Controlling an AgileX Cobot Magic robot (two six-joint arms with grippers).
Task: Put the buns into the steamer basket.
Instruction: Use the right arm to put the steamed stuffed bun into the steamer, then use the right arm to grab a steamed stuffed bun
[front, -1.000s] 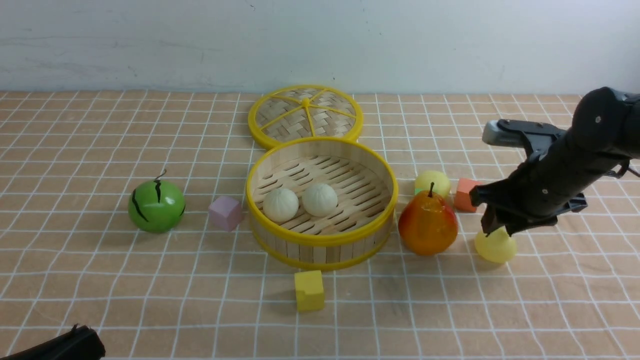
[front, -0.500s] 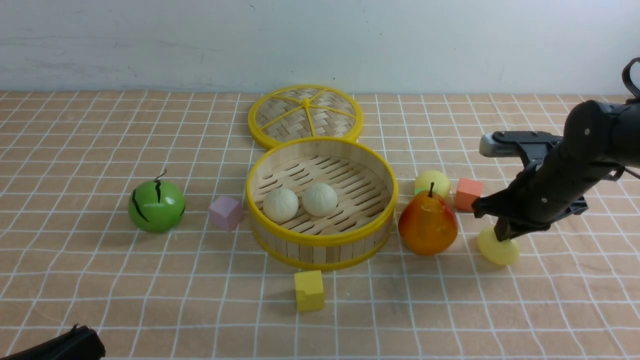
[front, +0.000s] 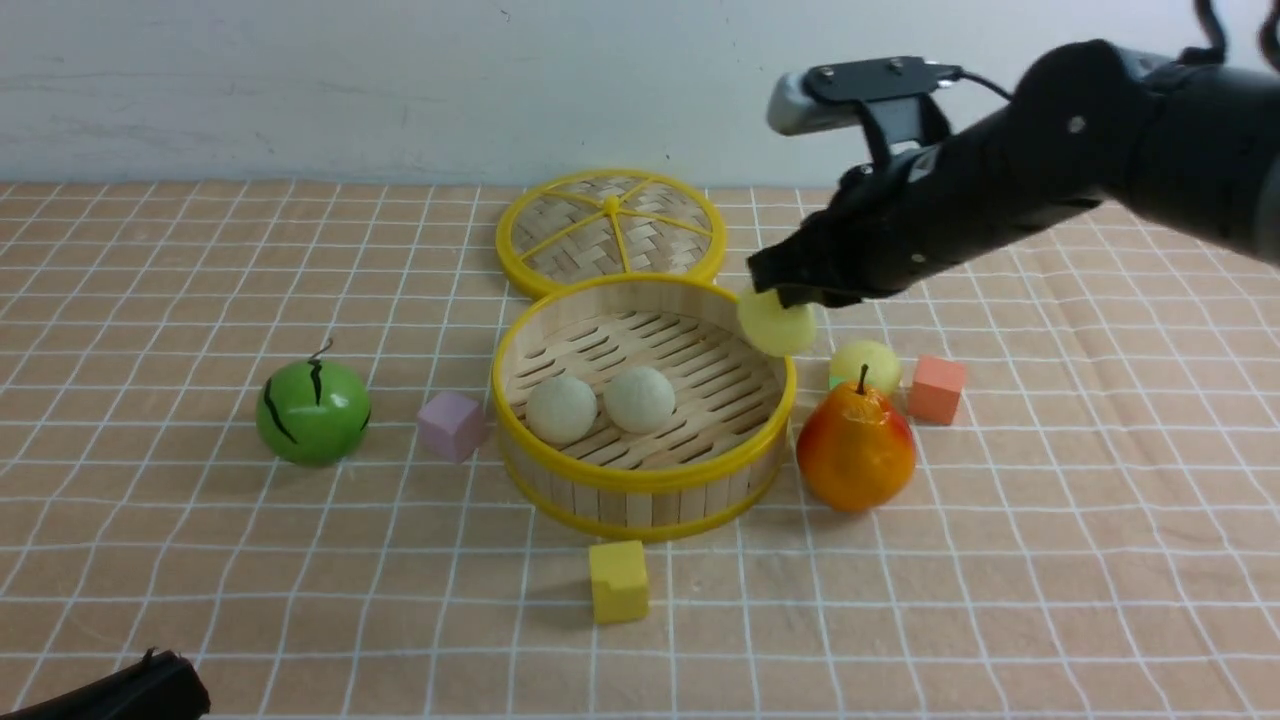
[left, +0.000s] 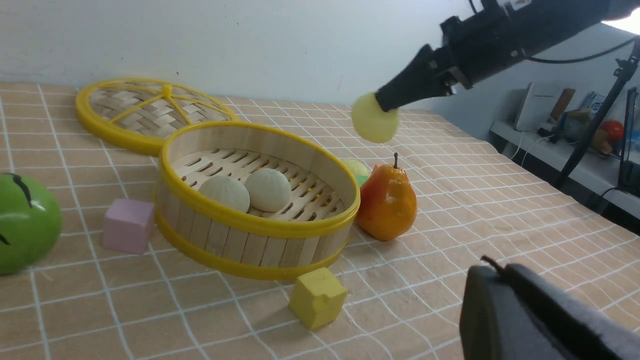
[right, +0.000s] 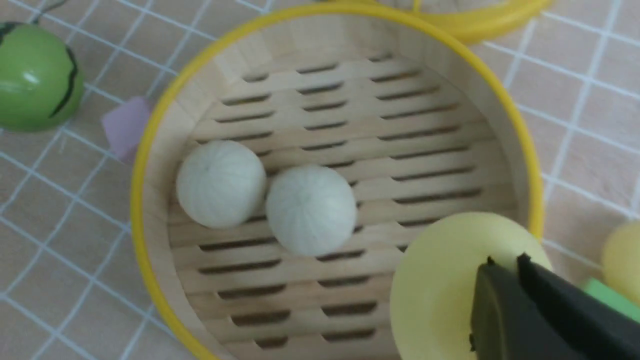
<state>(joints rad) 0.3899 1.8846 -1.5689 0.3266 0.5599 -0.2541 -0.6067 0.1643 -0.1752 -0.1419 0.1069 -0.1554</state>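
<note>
The steamer basket (front: 640, 478) stands mid-table with two off-white buns (front: 561, 409) (front: 639, 398) side by side on its slatted floor. My right gripper (front: 785, 298) is shut on a pale yellow bun (front: 777, 322), squashed between the fingers and hanging in the air over the basket's right rim. From the right wrist, that bun (right: 440, 280) sits at the gripper (right: 505, 262) tips, above the basket (right: 150, 150). A second pale yellow bun (front: 866, 362) lies behind the pear. My left gripper (left: 492, 265) is shut and empty, well above the table at the near left corner (front: 155, 660).
An orange-yellow pear (front: 856, 450) stands right of the basket. A green melon ball (front: 312, 412) and a pink cube (front: 451, 424) lie to the left, a yellow cube (front: 618, 580) in front, an orange cube (front: 936, 388) to the right. The woven lid (front: 610, 230) lies behind.
My right gripper closed on the pale yellow bun lying right of the pear, lifted it and carried it left and up to the basket's right rim. The left arm stayed still.
</note>
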